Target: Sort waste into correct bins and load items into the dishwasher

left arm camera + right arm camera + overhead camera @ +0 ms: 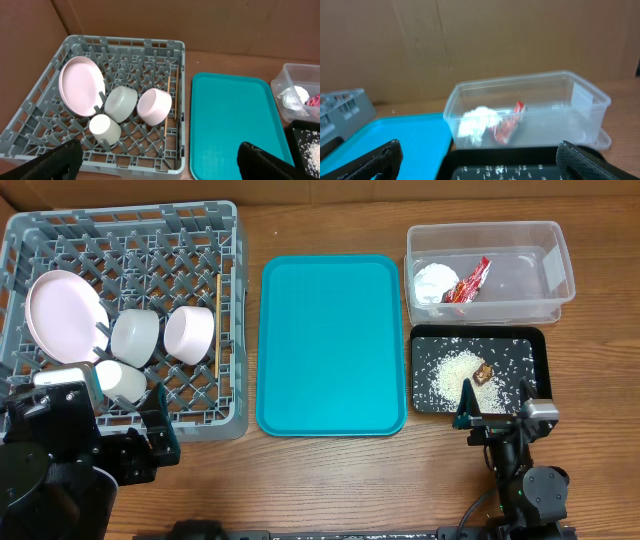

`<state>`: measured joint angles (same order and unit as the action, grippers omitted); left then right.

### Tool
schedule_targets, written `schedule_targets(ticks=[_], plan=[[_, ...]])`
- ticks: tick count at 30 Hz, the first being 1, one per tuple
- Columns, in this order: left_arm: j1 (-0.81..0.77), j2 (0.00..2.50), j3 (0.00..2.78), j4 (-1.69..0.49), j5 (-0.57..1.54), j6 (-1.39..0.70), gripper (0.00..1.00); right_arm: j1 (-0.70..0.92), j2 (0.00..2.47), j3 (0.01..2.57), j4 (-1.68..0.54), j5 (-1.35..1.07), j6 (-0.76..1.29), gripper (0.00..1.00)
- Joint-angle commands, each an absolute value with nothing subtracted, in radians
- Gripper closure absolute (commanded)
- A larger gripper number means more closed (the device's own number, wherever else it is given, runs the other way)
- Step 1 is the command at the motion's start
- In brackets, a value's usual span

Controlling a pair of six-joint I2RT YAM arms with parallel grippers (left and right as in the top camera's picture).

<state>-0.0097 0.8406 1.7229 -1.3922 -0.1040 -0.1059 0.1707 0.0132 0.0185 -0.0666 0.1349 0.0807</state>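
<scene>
Right tool point(477, 148) gapes before clear tub point(580, 112) holding crinkled wrapper point(507, 127).

Robot lab bench, dressed as a kitchen

You're at a wooden desk point(340, 470) backed by plain cardboard point(480, 40), with robot arms point(50, 470) at its edge and a dish rack point(125, 50), teal tray point(330, 345), tub point(480, 227) and black tray point(418, 370) laid out in a row.

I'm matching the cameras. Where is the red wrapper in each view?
Overhead: red wrapper upper right, inside the clear tub.
Left wrist: red wrapper at the right edge, cut off.
Right wrist: red wrapper near centre, beside the white paper wad.
Shared landmark: the teal tray, left of the tub.
</scene>
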Motion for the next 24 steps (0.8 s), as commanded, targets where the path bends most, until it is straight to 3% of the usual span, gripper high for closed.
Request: schedule_targets(ticks=[1, 24], plan=[[-0.010, 0.843, 1.724, -1.393, -0.092, -0.120, 0.00, 0.169, 0.006, 0.008, -0.069, 0.138, 0.078, 0.00], [-0.003, 0.834, 1.703, -1.387, -0.138, -0.108, 0.00, 0.169, 0.006, 0.008, -0.069, 0.138, 0.078, 0.00]])
